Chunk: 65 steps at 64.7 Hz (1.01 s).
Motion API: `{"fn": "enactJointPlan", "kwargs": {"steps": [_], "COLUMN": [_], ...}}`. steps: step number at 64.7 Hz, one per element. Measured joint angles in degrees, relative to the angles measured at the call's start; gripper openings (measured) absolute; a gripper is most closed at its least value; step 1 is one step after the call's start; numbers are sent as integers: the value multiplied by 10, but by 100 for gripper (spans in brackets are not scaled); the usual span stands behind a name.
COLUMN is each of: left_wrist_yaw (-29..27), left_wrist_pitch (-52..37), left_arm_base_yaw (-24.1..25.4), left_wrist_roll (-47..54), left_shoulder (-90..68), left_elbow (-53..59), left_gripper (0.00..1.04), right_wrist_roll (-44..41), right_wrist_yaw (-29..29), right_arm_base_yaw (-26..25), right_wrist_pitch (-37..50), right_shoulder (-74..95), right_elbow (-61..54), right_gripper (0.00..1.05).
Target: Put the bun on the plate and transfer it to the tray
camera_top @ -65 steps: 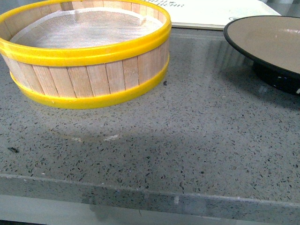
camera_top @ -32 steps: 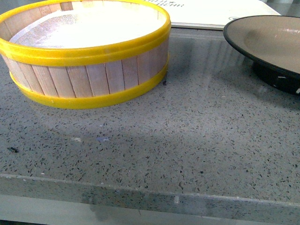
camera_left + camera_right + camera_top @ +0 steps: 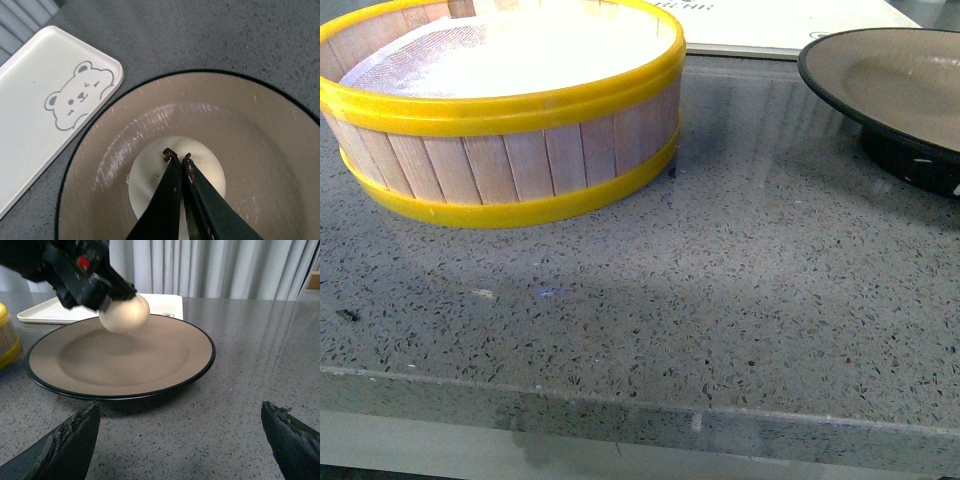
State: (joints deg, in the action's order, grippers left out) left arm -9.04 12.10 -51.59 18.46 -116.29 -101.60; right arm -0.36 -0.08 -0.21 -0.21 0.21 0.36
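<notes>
1. A grey speckled worktop (image 3: 720, 290) stretches before me, with pale curtains (image 3: 210, 265) hanging behind it.
2. Far left stands a round steamer basket (image 3: 510, 160) of wooden slats with yellow bands. A white cloth (image 3: 510, 55) lines it, and I can make out nothing else inside.
3. Behind the basket and towards the right lies the white tray (image 3: 790, 25). My left wrist view shows a bear (image 3: 75, 100) drawn on it and nothing resting on it.
4. On the right sits the plate (image 3: 900, 70), tan inside with a black rim, on its black foot just beside the tray.
5. My left fingers (image 3: 170, 195) are drawn narrow, tips almost meeting, and grip the bun (image 3: 125, 312) from above.
6. The bun hangs over the middle of the plate, clear of its surface, with its shadow on the tan below.
7. My right fingers (image 3: 70, 445) are spread wide and hold nothing. They sit low over the worktop, near the plate's edge.
8. Nothing stands between the bun and the plate.
</notes>
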Motion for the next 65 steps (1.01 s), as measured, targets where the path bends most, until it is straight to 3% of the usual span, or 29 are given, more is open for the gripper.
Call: {"fn": "enactJointPlan", "kwargs": {"steps": [47, 65], "left_wrist_yaw": [-28, -18], "left_wrist_pitch": [14, 30], "left_arm_base_yaw": [-2, -2], "left_wrist_roll": [54, 48], "left_shoulder": [-34, -35], "left_elbow": [-2, -34], "left_gripper": [4, 46], "right_wrist_roll": [0, 0], "right_wrist_yaw": [0, 0], "right_arm_base_yaw": [0, 0], "right_wrist_pitch": [0, 0], "right_shoulder": [0, 0], "right_elbow": [0, 0], "right_gripper": [96, 96]}}
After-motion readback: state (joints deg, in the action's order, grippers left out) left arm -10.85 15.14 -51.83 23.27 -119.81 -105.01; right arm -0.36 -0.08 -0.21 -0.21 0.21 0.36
